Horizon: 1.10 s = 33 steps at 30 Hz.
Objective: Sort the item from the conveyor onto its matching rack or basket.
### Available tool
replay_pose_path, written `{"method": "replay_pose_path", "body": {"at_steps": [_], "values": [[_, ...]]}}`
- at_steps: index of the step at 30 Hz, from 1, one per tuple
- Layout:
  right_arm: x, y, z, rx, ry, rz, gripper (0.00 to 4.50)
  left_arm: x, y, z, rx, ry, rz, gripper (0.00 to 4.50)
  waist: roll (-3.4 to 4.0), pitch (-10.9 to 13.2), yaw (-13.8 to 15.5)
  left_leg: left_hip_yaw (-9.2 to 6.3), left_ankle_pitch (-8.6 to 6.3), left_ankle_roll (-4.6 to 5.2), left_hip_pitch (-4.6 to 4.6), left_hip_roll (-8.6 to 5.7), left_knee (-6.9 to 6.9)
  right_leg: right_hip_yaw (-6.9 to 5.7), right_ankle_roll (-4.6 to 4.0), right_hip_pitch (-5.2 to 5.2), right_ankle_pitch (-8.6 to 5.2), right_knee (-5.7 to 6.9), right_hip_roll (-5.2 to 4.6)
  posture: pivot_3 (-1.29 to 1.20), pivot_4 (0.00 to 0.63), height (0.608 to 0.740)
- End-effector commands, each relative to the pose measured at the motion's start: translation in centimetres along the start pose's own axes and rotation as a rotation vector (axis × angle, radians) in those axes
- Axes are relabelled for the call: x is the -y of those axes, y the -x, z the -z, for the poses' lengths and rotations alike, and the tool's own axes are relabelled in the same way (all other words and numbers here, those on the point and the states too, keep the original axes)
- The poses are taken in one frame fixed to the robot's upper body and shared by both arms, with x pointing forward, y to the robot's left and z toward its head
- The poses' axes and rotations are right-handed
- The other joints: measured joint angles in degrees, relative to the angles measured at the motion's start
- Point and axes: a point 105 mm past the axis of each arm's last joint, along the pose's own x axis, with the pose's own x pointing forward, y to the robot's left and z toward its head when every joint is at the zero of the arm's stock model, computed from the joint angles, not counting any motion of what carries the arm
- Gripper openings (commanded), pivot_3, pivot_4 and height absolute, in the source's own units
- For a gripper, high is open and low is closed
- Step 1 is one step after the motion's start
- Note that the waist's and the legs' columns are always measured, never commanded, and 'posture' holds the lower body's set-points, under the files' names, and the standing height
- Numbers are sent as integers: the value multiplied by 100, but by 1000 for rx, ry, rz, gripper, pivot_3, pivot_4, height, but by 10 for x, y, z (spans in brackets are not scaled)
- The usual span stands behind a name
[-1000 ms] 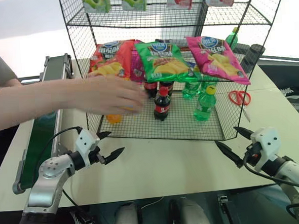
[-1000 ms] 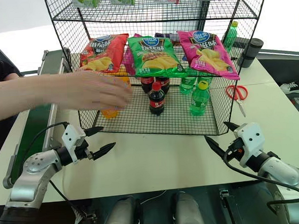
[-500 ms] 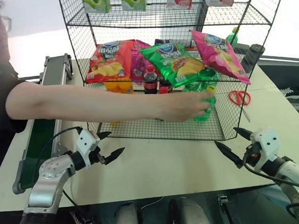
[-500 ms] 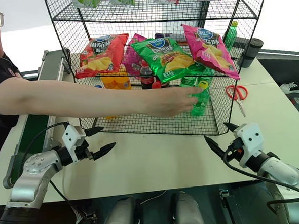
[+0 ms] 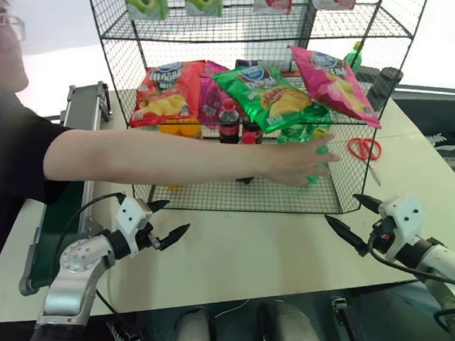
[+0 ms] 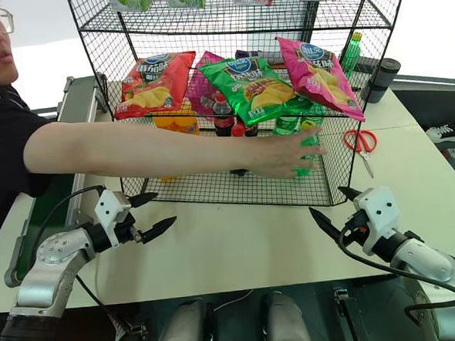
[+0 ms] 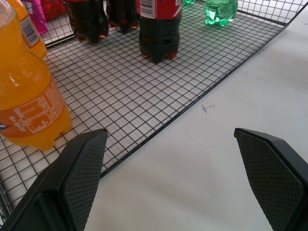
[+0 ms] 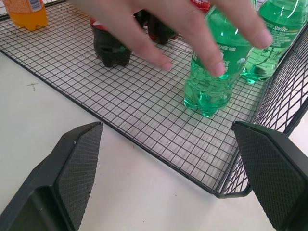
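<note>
Both black two-fingered hands, left (image 5: 162,222) and right (image 5: 352,218), hover spread and empty over the white counter (image 5: 255,250). A person's hand (image 5: 300,160) covers the clear-green soda bottle (image 8: 211,77) standing on the black wire rack (image 5: 267,191); the dark-green conveyor (image 5: 56,216) looks bare, so sorting seems unstarted.

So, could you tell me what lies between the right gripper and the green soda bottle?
Bare white table, then the black wire rack's floor, in the right wrist view.

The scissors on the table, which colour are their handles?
Red, seen best in the right eye view: scissors.
</note>
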Motion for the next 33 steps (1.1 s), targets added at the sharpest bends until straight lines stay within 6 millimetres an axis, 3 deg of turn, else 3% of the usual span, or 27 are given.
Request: {"method": "replay_pose_path", "body": {"at_steps": [1, 33], "values": [[-2, 0, -12, 45, 28, -1, 4461, 2, -1, -11, 25, -35, 13, 4500, 0, 0, 0, 0, 0, 0, 0, 0, 0, 0, 0, 0, 0, 0, 0, 0, 150, 735], [0, -4, -11, 46, 39, -22, 4461, 6, 3, -11, 31, -16, 3, 4500, 0, 0, 0, 0, 0, 0, -1, 0, 1, 0, 0, 0, 0, 0, 0, 0, 150, 735]]}}
